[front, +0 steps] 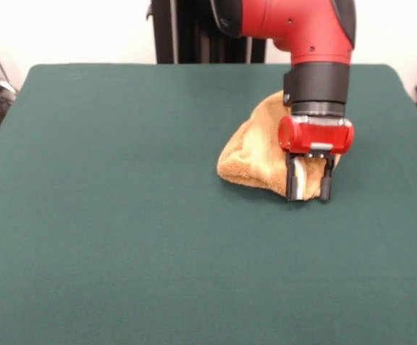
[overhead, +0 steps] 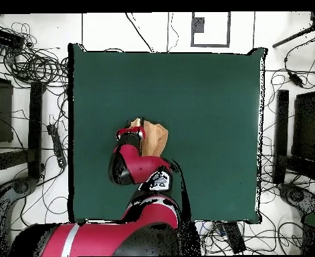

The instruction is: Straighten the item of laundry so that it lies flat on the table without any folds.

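The orange-tan towel [front: 255, 154] lies bunched in a rumpled, folded heap on the green table [front: 122, 215], right of centre and toward the far side. My gripper [front: 308, 188] is down at the heap's near right corner. Its two black fingers [front: 291, 180] stand apart, with a pale fold of the towel between them, and their tips are close to the cloth of the table. In the overhead view the towel [overhead: 156, 137] shows just beside the red gripper head [overhead: 130, 132] on the table [overhead: 206, 100]; the arm hides part of the towel there.
The robot's black pedestal [front: 194, 32] stands at the table's far edge. Cables and equipment [overhead: 33, 67] lie on the floor around the table, off its surface. The red arm [overhead: 143, 167] reaches over the table's robot-side edge.
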